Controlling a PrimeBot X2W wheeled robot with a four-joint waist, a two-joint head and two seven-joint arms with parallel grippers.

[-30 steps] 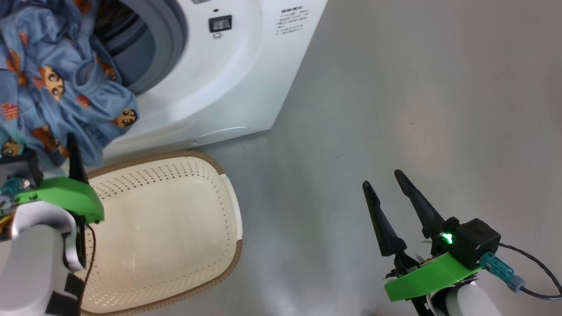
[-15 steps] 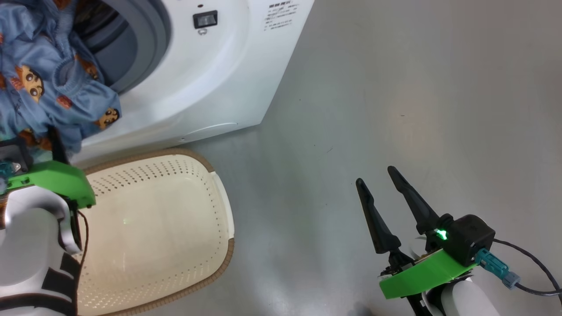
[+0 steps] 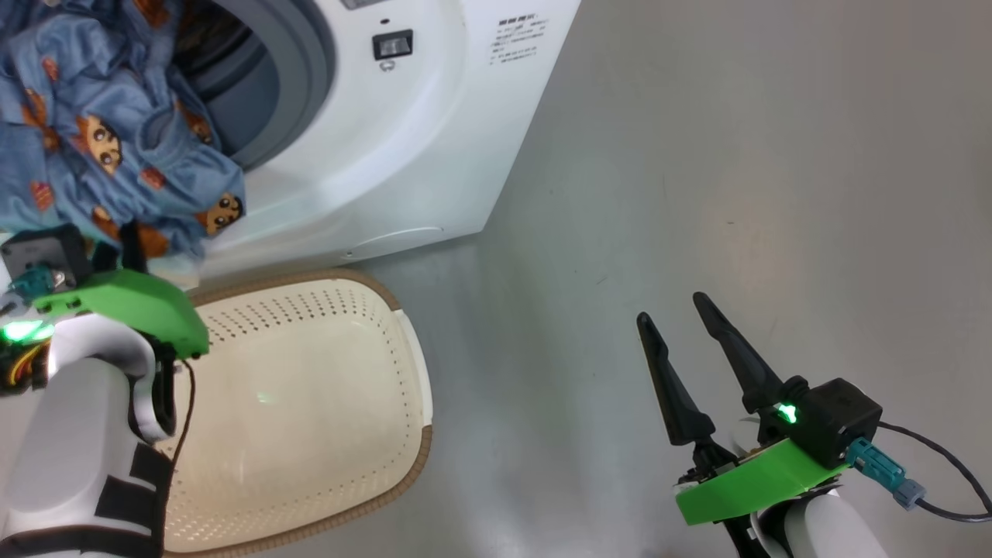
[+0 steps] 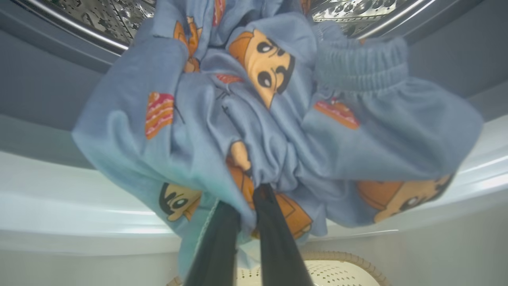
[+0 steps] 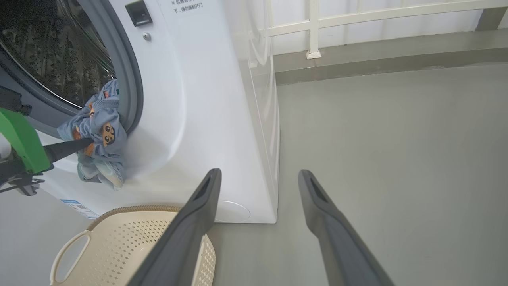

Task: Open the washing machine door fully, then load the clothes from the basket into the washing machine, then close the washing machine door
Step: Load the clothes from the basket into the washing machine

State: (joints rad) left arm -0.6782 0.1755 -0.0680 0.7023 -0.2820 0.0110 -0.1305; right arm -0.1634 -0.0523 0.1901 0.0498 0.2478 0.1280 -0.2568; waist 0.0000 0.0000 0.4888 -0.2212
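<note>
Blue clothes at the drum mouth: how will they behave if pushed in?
Likely floppy: the clothes bunch and sag around the left jaws' pinch. Probably light: a thin, small bundle. Loose parts drape over the washer rim, so a push may leave a tail hanging out.

Left claw (image 4: 248,202) tips buried in the clothes (image 4: 278,119); washing machine (image 3: 403,155) label print (image 3: 518,39) too small to read

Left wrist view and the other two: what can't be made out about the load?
- Left wrist view: the left gripper, fingers' tips buried in the clothes.
- Left wrist view: the drum, mostly screened by the clothes.
- Head view: the basket, near left part behind the left forearm.
- Head view: printed label on the washing machine, too small to read.
</note>
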